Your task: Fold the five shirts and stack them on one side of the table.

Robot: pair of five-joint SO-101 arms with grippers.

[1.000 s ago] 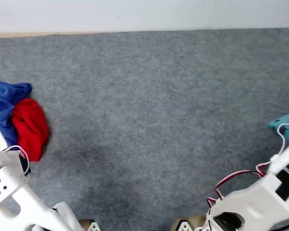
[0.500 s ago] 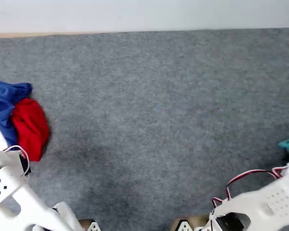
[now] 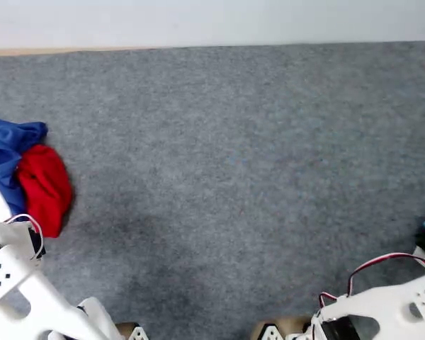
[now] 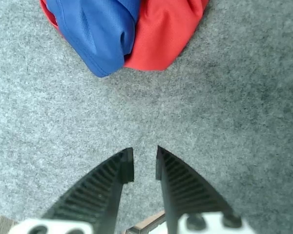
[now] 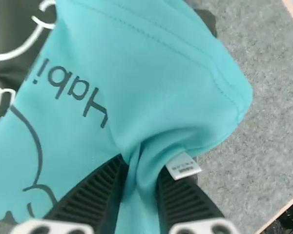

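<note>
The right gripper has swung toward the table's right edge, taking the teal shirt with it. Its fingers are clamped on a bunched fold by the label. Letting go now should leave the shirt on top of the dark garment. The left gripper hovers low near the blue shirt and red shirt, fingers slightly apart, empty.

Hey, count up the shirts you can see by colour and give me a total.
blue shirt: 1
red shirt: 1
teal shirt: 1
dark garment under the teal one, probably a shirt: 1
Total: 4
</note>
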